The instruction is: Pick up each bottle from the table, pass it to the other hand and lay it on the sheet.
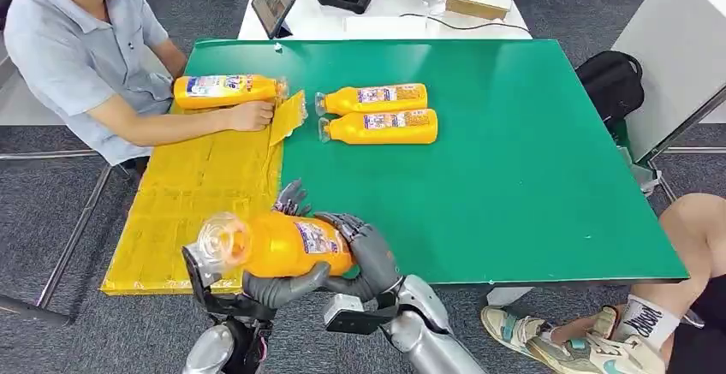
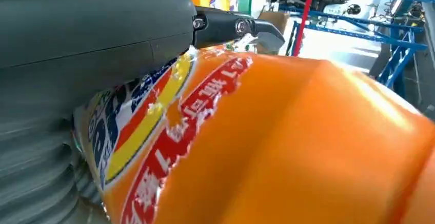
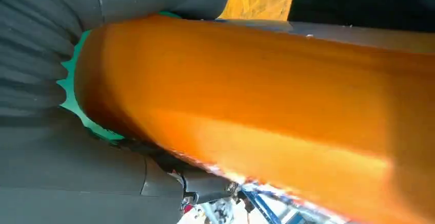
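Head view | both hands, left hand and right hand, grip one bottle; above sheet edge

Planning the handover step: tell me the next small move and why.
Probably let the right hand release, so the left hand alone carries the orange bottle toward the yellow sheet. Both hands grip the bottle now, held high above the sheet's near corner, and two bottles wait on the green table.
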